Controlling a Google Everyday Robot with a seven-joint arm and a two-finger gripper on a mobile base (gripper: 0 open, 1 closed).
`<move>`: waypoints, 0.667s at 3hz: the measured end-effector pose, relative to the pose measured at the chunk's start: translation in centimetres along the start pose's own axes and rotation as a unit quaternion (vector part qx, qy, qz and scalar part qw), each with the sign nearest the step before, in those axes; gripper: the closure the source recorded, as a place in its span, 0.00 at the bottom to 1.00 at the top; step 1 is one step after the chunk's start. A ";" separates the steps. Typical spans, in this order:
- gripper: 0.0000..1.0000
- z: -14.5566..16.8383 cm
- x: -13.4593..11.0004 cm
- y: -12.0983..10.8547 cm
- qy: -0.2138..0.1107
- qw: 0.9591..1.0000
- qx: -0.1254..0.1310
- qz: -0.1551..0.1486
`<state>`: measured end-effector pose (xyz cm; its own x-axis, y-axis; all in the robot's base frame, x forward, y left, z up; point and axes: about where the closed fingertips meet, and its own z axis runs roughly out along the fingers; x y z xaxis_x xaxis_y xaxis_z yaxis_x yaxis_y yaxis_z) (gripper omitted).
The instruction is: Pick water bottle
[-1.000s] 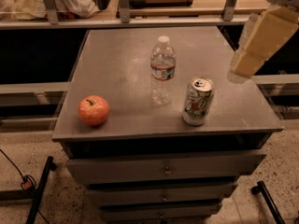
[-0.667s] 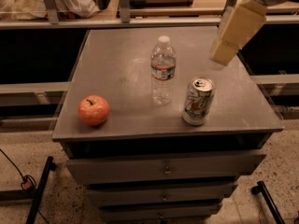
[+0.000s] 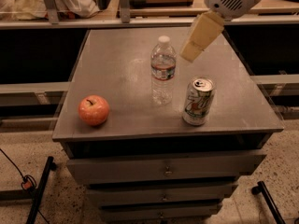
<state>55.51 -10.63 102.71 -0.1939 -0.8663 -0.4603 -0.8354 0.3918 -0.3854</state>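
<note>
Now ease the hand (image 3: 190, 53) (above the right rear of the table (image 3: 117, 64), grip state untellable) left and down around the water bottle (image 3: 163, 72), clear of the soda can (image 3: 198, 101).

This looks like a robot test lab or workshop rather than a home. A grey metal drawer cabinet (image 3: 163, 169) provides the tabletop (image 3: 117, 64) and stands on a speckled hard floor (image 3: 18, 148). A loose cable (image 3: 14, 169) and a black stand leg (image 3: 39, 190) lie at 8 o'clock. A metal rail (image 3: 93, 22) runs behind at 12 o'clock. The robot's end effector (image 3: 191, 54) hangs over the tabletop at 1 o'clock.
</note>
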 end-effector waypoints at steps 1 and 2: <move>0.00 2.4 -0.7 -0.4 -0.033 0.999 -0.002 0.020; 0.00 4.2 -0.5 -0.7 -0.048 0.998 -0.008 0.040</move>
<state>58.36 -9.13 99.81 -0.2109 -0.7978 -0.5648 -0.8278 0.4531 -0.3309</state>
